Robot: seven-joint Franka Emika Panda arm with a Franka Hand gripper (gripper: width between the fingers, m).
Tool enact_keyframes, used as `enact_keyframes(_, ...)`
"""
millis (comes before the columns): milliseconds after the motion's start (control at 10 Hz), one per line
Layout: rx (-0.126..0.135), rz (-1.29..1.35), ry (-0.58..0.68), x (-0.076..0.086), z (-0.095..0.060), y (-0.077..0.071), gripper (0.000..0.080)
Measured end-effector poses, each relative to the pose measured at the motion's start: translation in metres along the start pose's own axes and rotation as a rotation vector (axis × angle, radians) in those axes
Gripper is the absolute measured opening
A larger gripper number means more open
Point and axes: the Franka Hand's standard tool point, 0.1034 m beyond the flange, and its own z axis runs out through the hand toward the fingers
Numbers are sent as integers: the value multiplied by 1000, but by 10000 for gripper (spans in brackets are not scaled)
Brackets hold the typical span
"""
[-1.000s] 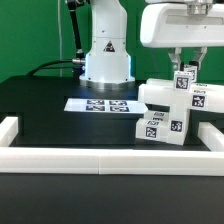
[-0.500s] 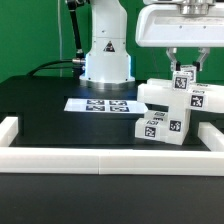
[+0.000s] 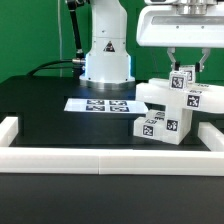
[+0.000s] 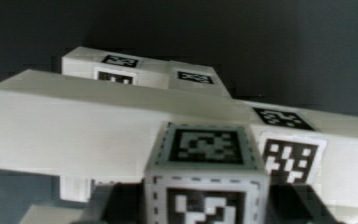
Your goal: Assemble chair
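The partly built white chair [image 3: 162, 110], a stack of chunky tagged blocks, stands at the exterior view's right beside the border rail. My gripper [image 3: 183, 66] hangs straight above it, shut on a short upright tagged piece [image 3: 183, 80] that sits on top of the assembly. In the wrist view that held piece [image 4: 204, 165] fills the middle, and my gripper [image 4: 206, 208] shows a dark finger on each side of it. Beyond it lies the broad white slab [image 4: 87, 115] with more tagged pieces [image 4: 149, 68] behind.
The marker board [image 3: 100, 104] lies flat on the black table in front of the robot base [image 3: 106, 55]. A low white border rail [image 3: 100, 158] runs along the front, with side pieces at the left [image 3: 10, 128] and right [image 3: 208, 135].
The gripper and the held piece have turned in place, and the chair assembly has nudged with them. The grip stays the same.
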Motion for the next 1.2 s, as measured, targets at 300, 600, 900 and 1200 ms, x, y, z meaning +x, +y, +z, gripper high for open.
enact_keyframes(300,6,219,-4,0,0,-1,284)
enact_keyframes(600,6,326,-5,0,0,-1,290)
enact_keyframes(900,3,255,-7,-2,-1,-2,619)
enact_keyframes(1200,8,53,-4,-2,-2,-4,649)
